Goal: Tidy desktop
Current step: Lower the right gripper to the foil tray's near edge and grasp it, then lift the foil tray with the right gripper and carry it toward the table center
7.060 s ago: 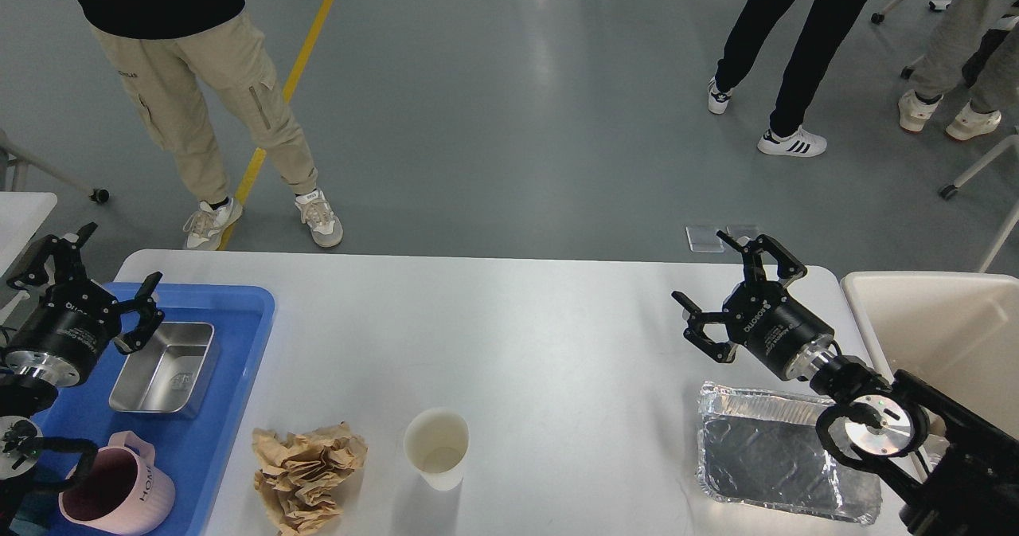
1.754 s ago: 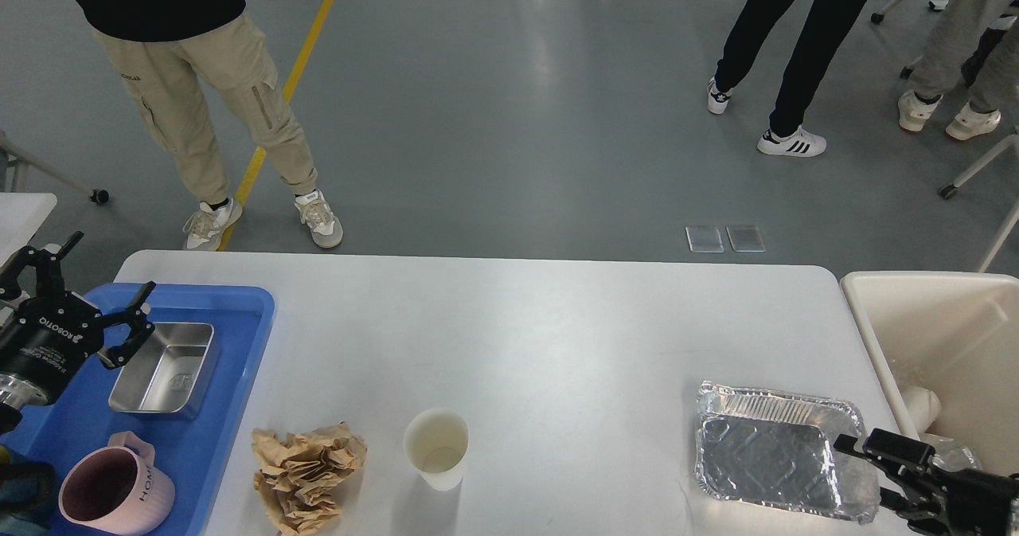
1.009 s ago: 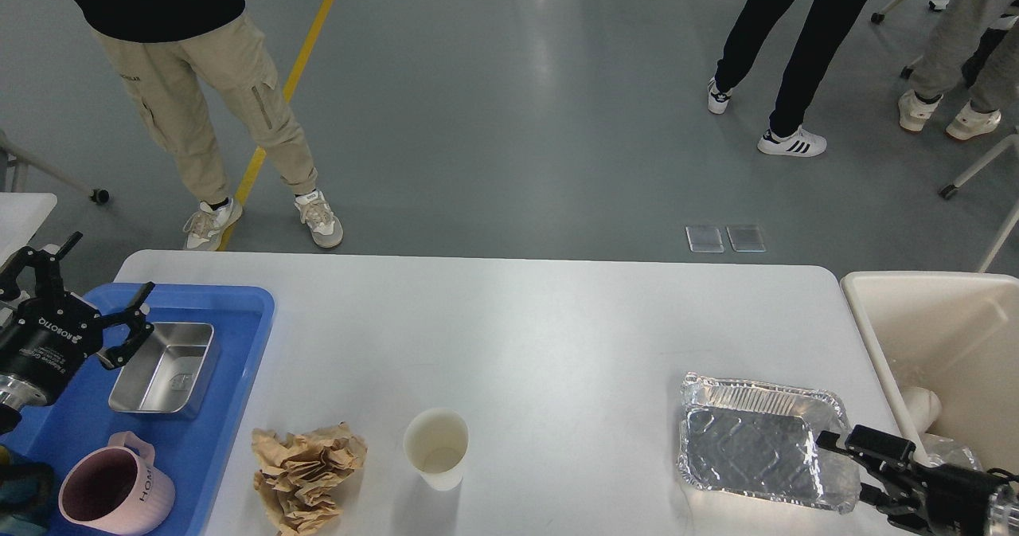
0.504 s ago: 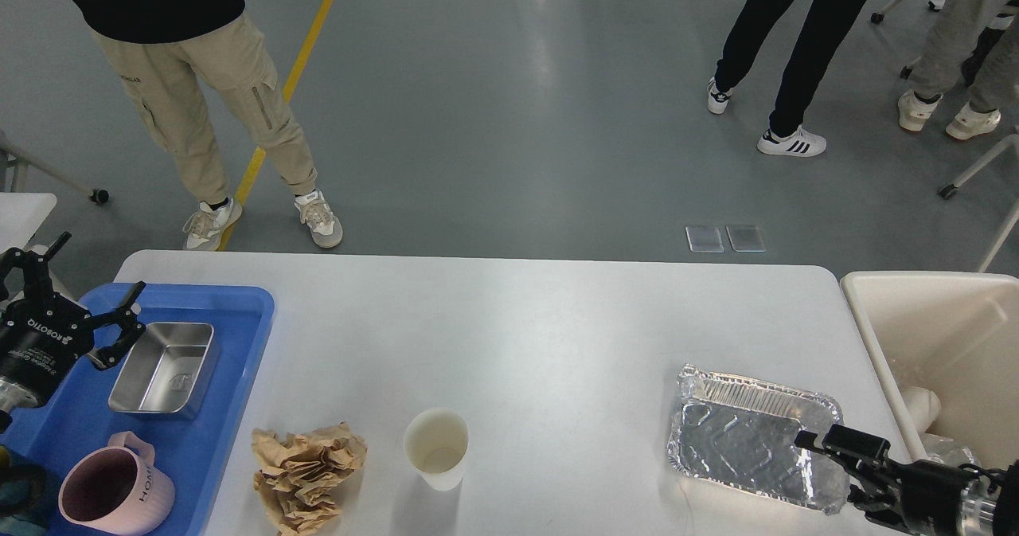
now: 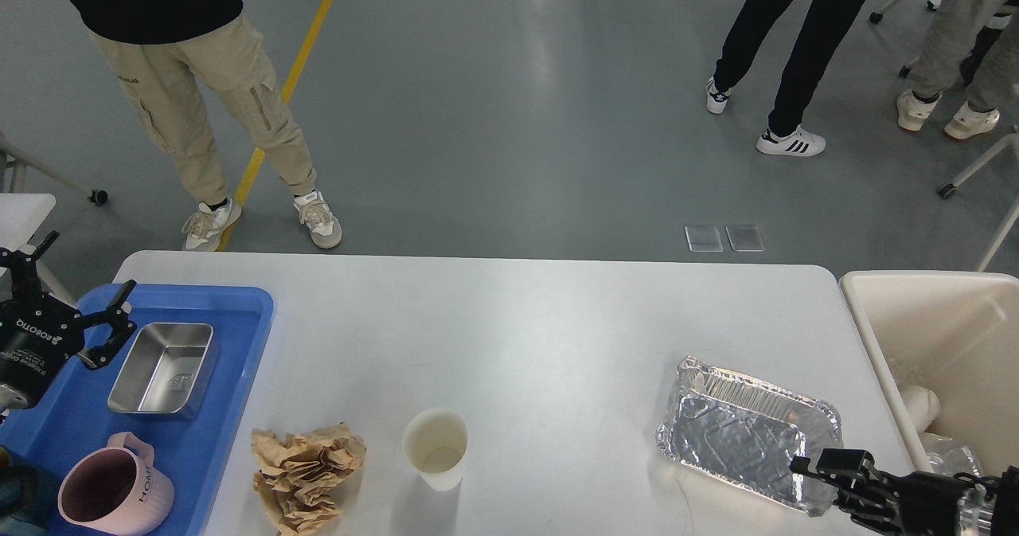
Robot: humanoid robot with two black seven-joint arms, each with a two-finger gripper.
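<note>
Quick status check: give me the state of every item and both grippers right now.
Foil tray: on the desktop, skewed, near-right corner at the right gripper.
Right gripper: shut on the foil tray's corner.
Left gripper: open, holding nothing, above the blue tray.
Paper cup: upright, looks empty.
Brown paper: crumpled, on desktop.
Steel pan: upright, empty, in blue tray.
Pink mug: upright, in blue tray.
Beige bin: open, some trash inside.

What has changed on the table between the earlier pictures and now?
The right pincer dropped from above the desktop to the foil tray's near right corner; the tray slid left and turned. Whether it is gripped is unclear. The left pincer drew back left, open. Paper cup, crumpled paper, pink mug and steel box stayed.
</note>
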